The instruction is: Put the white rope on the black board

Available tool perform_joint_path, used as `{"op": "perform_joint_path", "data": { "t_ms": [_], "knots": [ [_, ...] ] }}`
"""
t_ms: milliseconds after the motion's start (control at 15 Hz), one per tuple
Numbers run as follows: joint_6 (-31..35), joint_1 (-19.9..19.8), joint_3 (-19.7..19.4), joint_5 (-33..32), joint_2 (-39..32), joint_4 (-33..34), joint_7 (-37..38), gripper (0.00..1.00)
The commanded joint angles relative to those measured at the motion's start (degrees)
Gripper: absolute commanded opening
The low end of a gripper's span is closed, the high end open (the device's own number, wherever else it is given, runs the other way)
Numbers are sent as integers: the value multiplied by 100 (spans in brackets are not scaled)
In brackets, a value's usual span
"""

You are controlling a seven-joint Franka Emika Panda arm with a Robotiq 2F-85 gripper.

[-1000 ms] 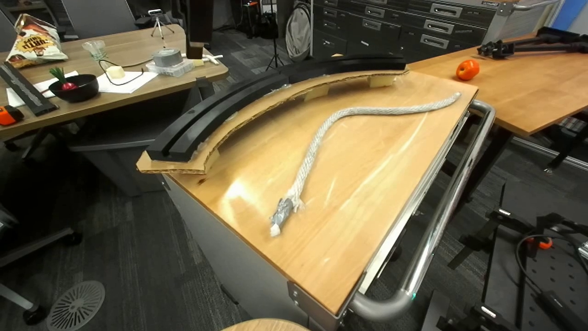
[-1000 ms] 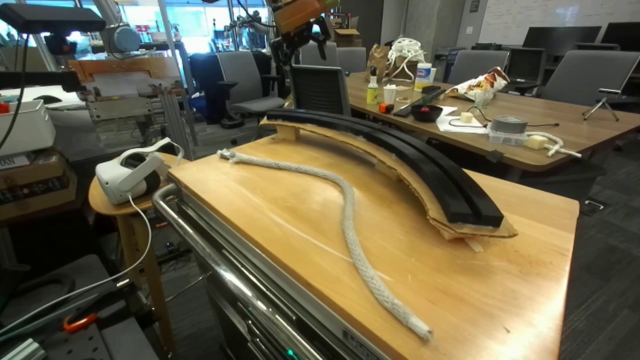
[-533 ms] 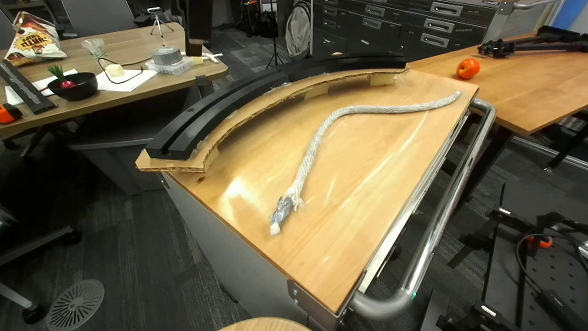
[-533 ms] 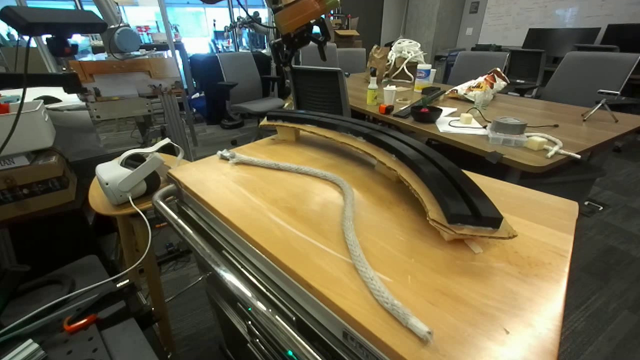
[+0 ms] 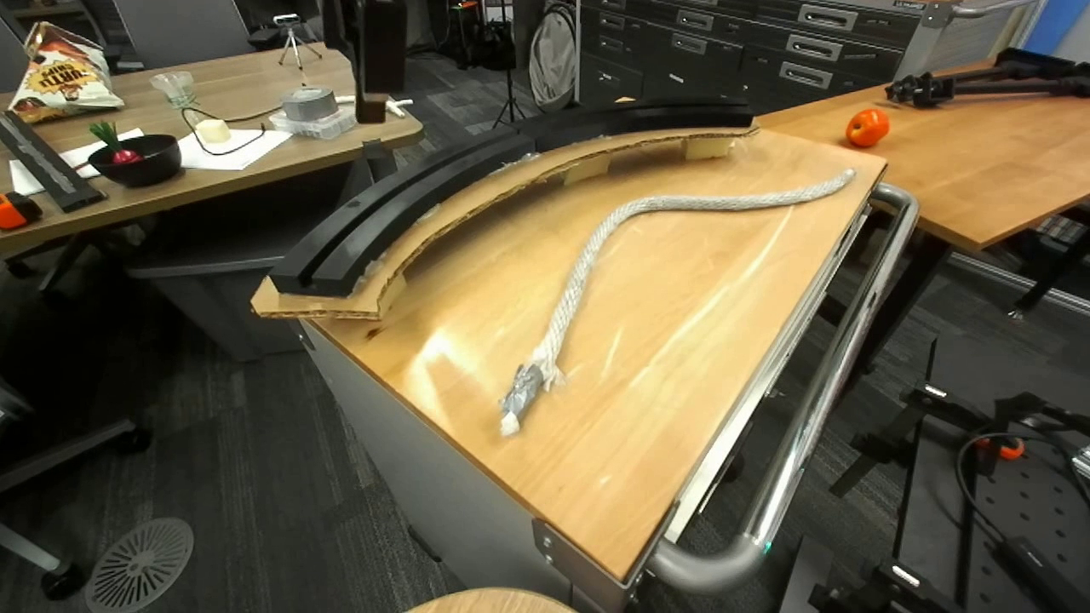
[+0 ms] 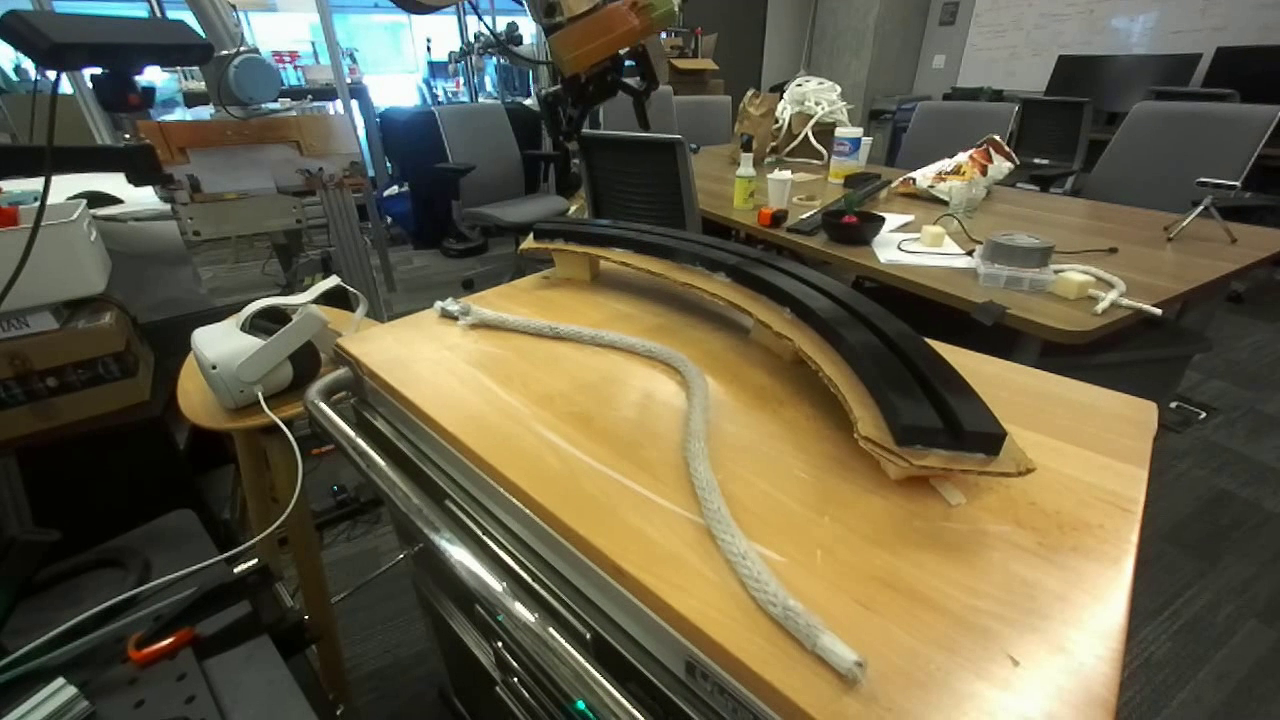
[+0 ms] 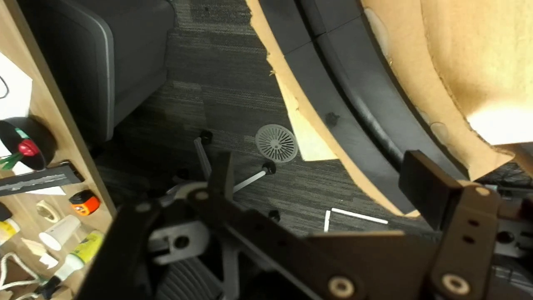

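The white rope (image 5: 572,294) lies in a loose S bend on the wooden tabletop, with a grey-taped, frayed end near the table edge; it also shows in an exterior view (image 6: 696,430). It is out of the wrist view. The black board (image 5: 383,232), curved with a lengthwise groove, rests on raised cardboard behind the rope; it also shows in an exterior view (image 6: 860,342) and the wrist view (image 7: 387,108). My gripper (image 7: 325,181) is open and empty, its fingers wide apart. It hangs above and beyond the board, clear of the rope, in both exterior views (image 6: 605,115) (image 5: 379,77).
The cardboard base (image 5: 324,306) sticks out under the board on small blocks. A metal rail (image 5: 817,392) runs along the table's side. A second table (image 6: 1080,220) with a bowl, tape and chip bag stands behind. A stool with a white headset (image 6: 262,345) stands beside the table.
My gripper has moved slightly right and down in an exterior view, mostly in the last half second. The rope and the board have not moved.
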State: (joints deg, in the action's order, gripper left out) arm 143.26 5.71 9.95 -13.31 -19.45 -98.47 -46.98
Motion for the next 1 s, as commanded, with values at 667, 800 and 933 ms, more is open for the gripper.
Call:
{"op": "perform_joint_path", "data": {
  "t_ms": [667, 800, 933],
  "knots": [
    [-905, 17, 258, 187, 105, -1136, -2253, 100],
    [-950, -58, 303, 477, 108, -1170, -2268, 100],
    [-930, -139, 338, 847, 154, -1309, -2283, 100]
  ]
}}
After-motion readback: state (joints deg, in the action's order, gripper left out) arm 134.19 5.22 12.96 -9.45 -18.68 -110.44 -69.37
